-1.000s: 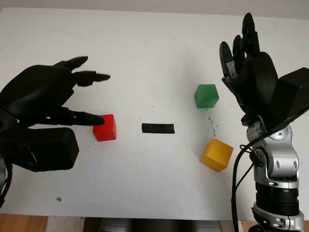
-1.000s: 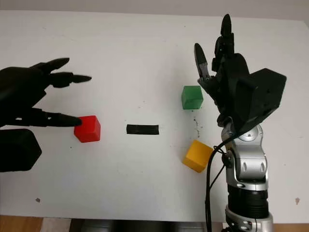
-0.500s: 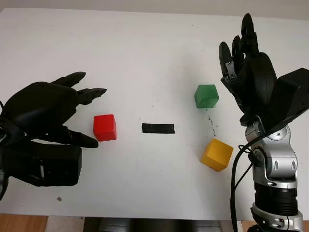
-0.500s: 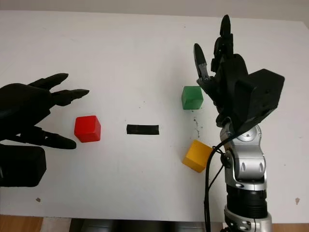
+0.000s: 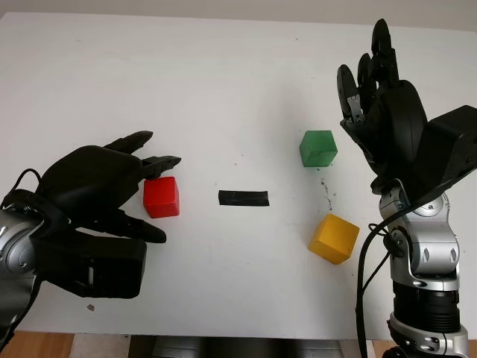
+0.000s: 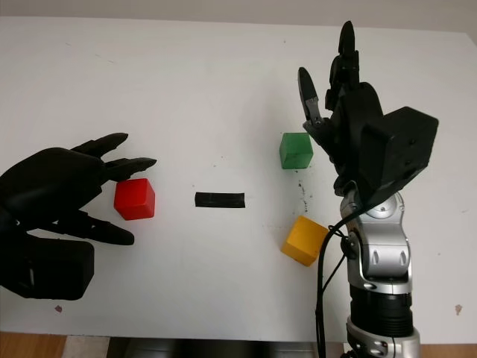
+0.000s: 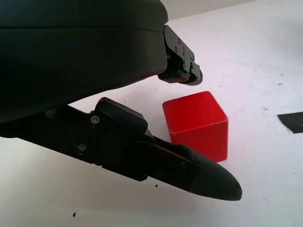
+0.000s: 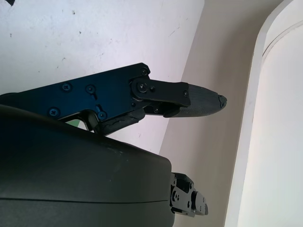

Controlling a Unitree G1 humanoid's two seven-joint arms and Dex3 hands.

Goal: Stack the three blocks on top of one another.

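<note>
Sitting between left hand [image 5: 100, 186] fingers [image 7: 199, 172], red block [image 5: 161, 197]

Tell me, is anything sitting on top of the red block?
No block is on the red block; its top face is bare. The open left hand hangs around it, fingers above its far edge. The green block and yellow block sit apart on the table.
</note>
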